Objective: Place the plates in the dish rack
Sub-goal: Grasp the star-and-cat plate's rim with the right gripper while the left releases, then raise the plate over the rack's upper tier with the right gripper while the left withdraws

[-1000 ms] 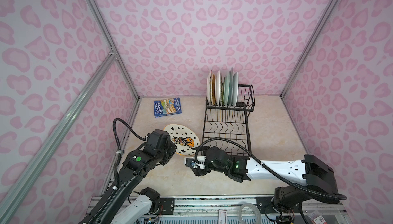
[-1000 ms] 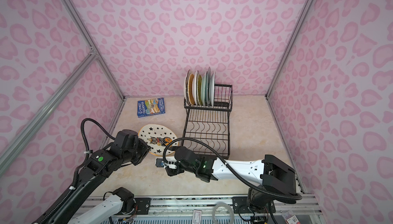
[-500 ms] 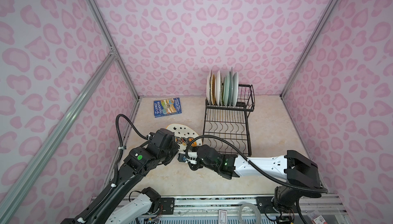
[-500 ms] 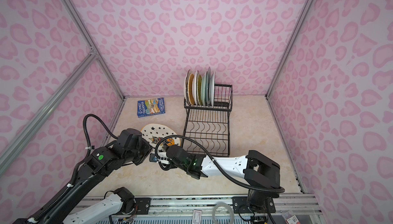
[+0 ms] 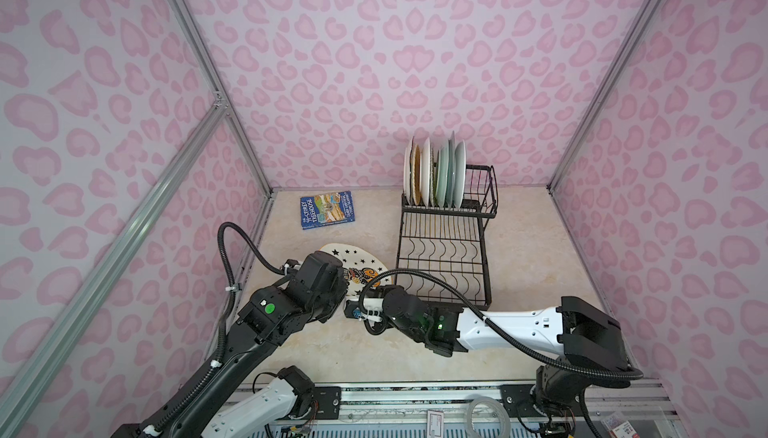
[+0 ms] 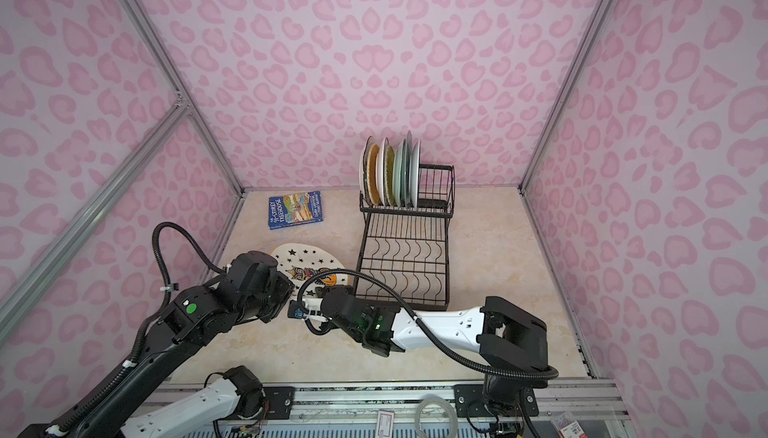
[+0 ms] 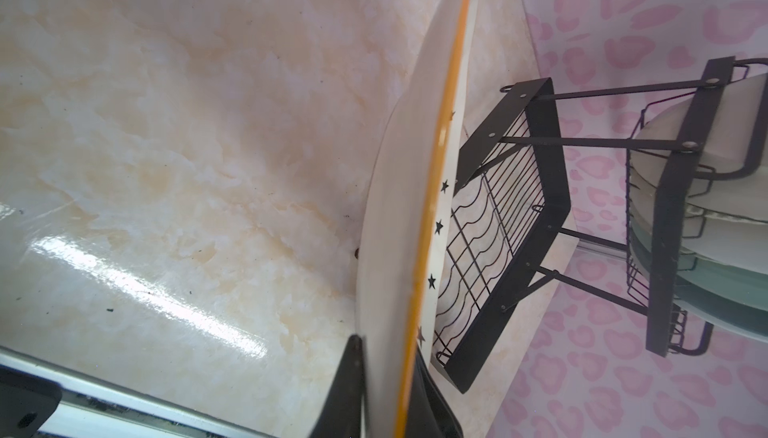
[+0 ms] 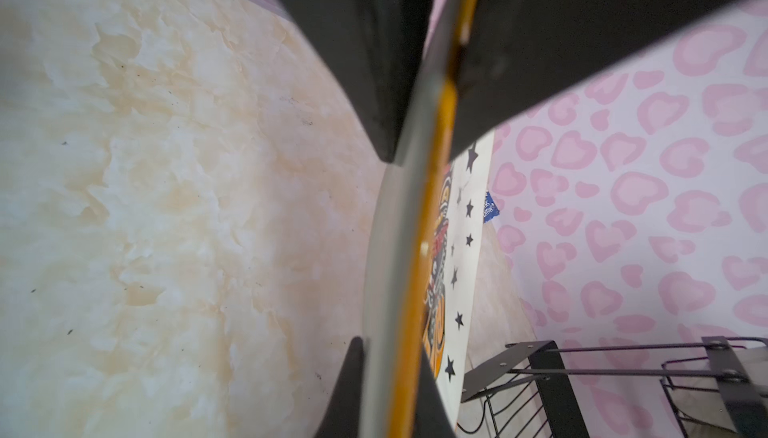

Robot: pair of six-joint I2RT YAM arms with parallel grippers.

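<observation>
A cream plate (image 5: 359, 258) (image 6: 307, 259) with black stars, a printed figure and an orange rim sits left of the dish rack (image 5: 444, 211) (image 6: 405, 211), its near edge raised. My left gripper (image 7: 386, 348) is shut on its rim (image 7: 399, 207); a hairline of light shows beside one finger. My right gripper (image 8: 390, 348) is shut on the same rim (image 8: 395, 249), and the left gripper's fingers (image 8: 365, 62) clamp it a little further along. In both top views the two wrists meet at the plate's near edge. Several plates (image 5: 436, 174) (image 6: 390, 174) stand upright in the rack's raised basket.
A blue book (image 5: 327, 209) (image 6: 296, 209) lies flat near the back left corner. The rack's lower tray of wavy wires (image 7: 490, 224) holds nothing. Pink patterned walls close in three sides, with a metal frame post on the left.
The right arm swung left to the star plate and its jaws closed on the rim. The left arm kept its hold and shifted only slightly toward the back.
</observation>
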